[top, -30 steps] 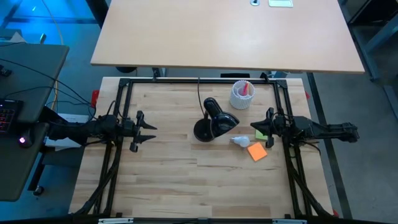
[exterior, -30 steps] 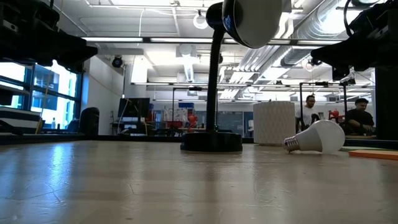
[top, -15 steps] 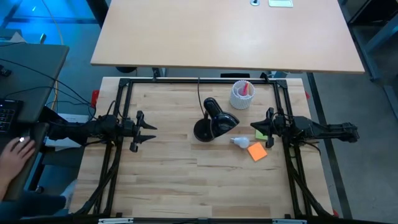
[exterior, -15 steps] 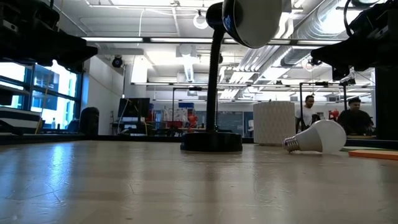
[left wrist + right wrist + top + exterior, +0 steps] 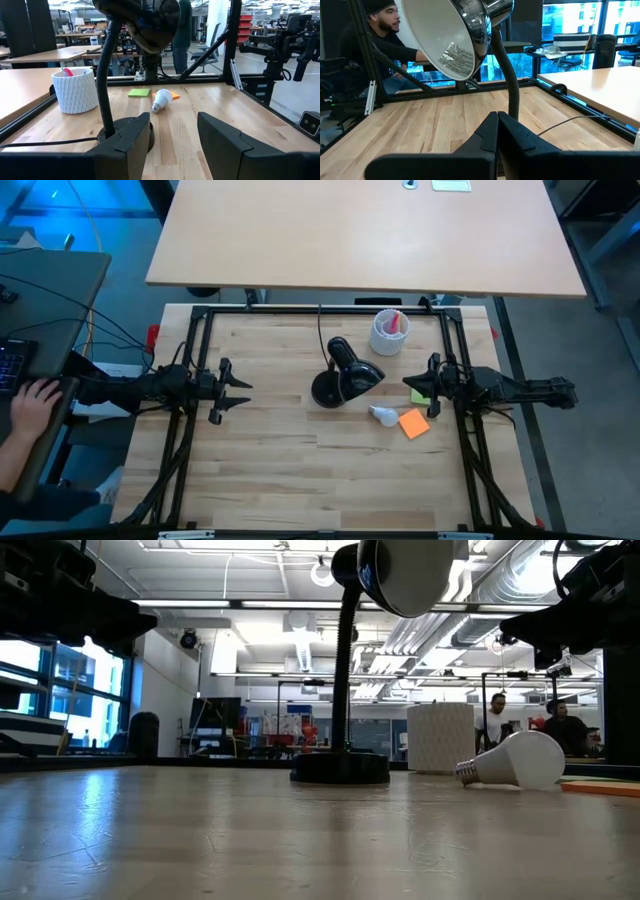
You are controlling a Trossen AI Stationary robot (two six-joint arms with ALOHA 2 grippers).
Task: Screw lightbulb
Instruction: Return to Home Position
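Note:
The lightbulb [image 5: 381,416], white with a grey screw base, lies on its side on the wooden table, right of centre; it also shows in the low view [image 5: 512,761] and the left wrist view [image 5: 161,99]. The black desk lamp [image 5: 340,375] stands on its round base [image 5: 340,768] at the table's middle, with its shade [image 5: 451,42] tipped down. My left gripper [image 5: 240,394] hangs open at the table's left, level, pointing at the lamp [image 5: 172,132]. My right gripper [image 5: 408,383] hangs shut at the right, beyond the bulb [image 5: 497,125].
A white ribbed cup [image 5: 389,332] with a red item stands at the far right. An orange note [image 5: 412,423] lies beside the bulb and a green one [image 5: 418,395] lies under my right gripper. A person's hand [image 5: 35,400] rests on a keyboard off the left edge.
Both arms have kept still. The lightbulb has shifted a little toward the table's near edge and turned about, untouched by either gripper. A person's hand has come to the keyboard beside the table's left.

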